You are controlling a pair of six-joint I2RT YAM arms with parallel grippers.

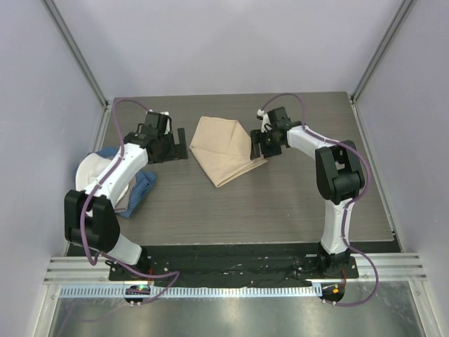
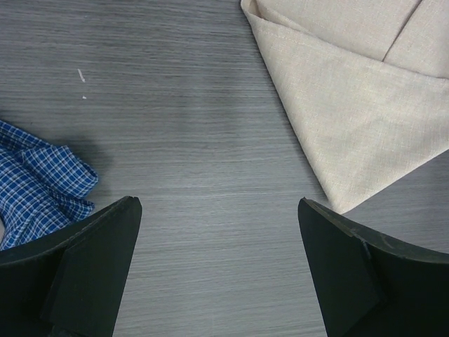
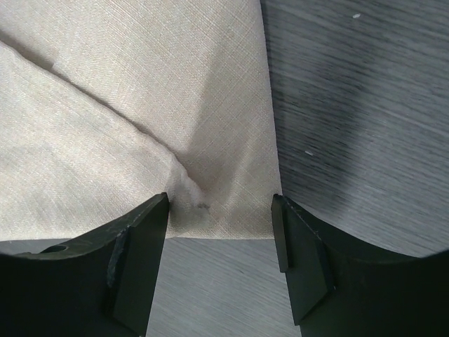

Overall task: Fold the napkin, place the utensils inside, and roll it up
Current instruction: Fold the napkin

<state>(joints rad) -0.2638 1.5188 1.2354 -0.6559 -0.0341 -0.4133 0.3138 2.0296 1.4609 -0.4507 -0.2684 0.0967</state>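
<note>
Closest in, the right gripper (image 3: pixel 221 203) is held open over the right-hand corner of the folded napkin (image 1: pixel 224 151), which is laid between both grippers, the left gripper (image 2: pixel 217 207) being held wide near its opposite edge.

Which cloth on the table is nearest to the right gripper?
The plain beige napkin, folded at mid-table: the right gripper stands open over its edge. The blue checked cloth lies crumpled far off, beside the left arm.

Both arms forward, elbows bent — left pincer (image 2: pixel 217 210) spread wide, right pincer (image 3: pixel 219 203) parted somewhat less.
</note>
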